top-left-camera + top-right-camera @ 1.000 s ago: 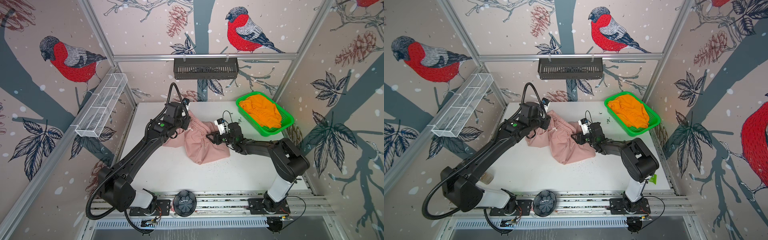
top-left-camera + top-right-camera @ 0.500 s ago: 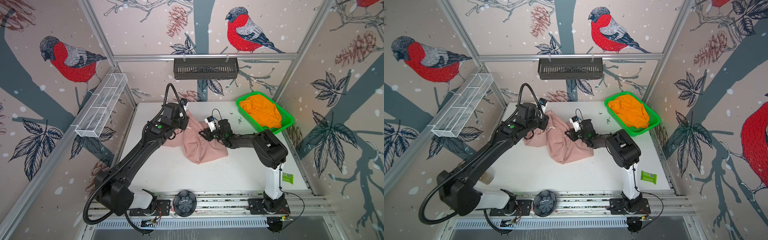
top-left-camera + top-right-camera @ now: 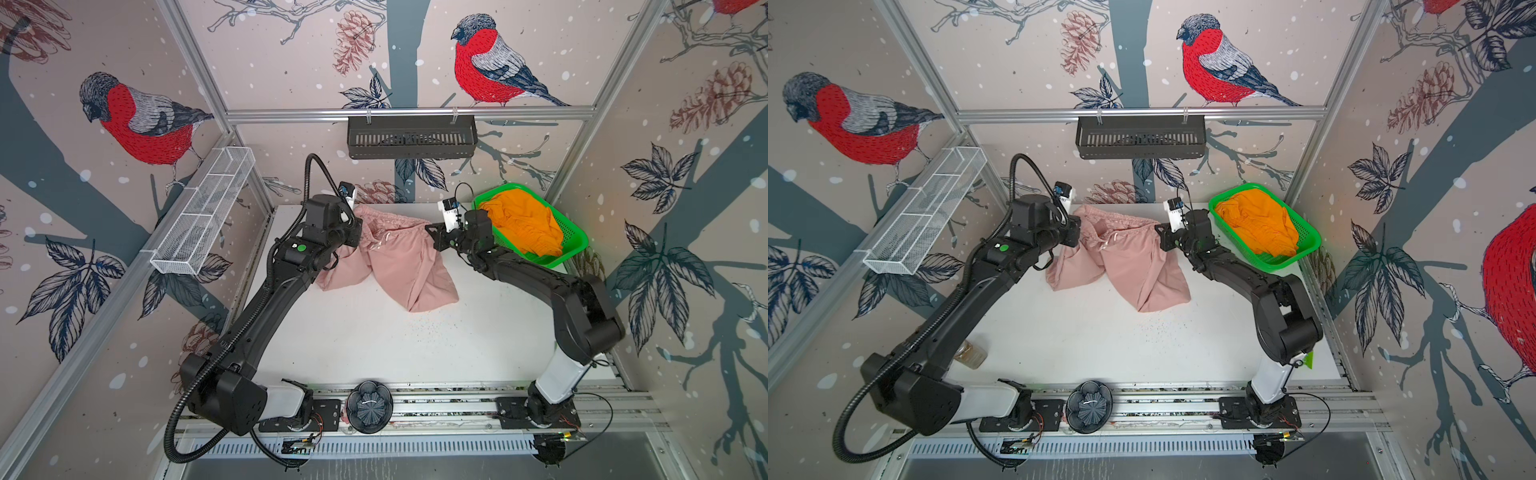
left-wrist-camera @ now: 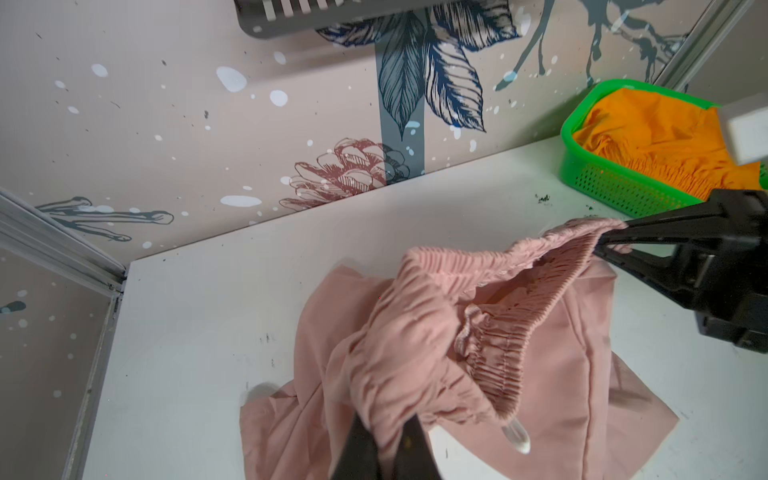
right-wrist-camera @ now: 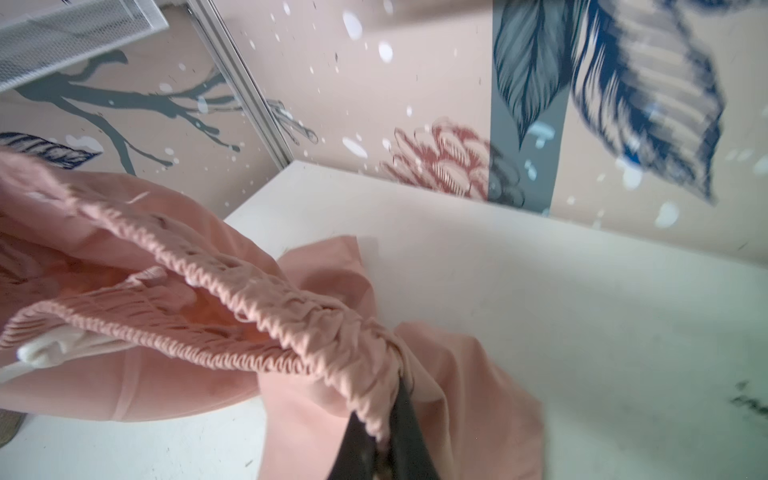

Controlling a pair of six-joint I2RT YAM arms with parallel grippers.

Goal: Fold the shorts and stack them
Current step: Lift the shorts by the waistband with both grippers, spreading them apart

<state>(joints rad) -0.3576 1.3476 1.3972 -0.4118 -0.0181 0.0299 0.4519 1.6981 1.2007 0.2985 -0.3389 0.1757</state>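
The step in hand appears to be opening out the dusty pink shorts (image 3: 390,253) before a first fold. They sit toward the back of the white table (image 3: 374,340), with the gathered waistband (image 3: 395,224) raised between the two arms and the legs hanging down to rest crumpled on the surface, splayed apart. The left gripper (image 4: 386,432) is closed hard on one end of the band, with cloth bunched between its fingers. The right gripper (image 5: 382,419) is clamped just as tightly on the opposite end. Whether each pinch takes both layers of the band or only one is hard to tell, since the folds hide the inner edge. The band sags a little and its mouth gapes, so the next move probably calls for drawing the two ends apart until it runs straight. The shorts could then be lowered and dragged so the legs lie flat. The bright orange shorts (image 3: 523,224) lie heaped in the green mesh basket (image 3: 575,249) at the back right, so no stack has begun.
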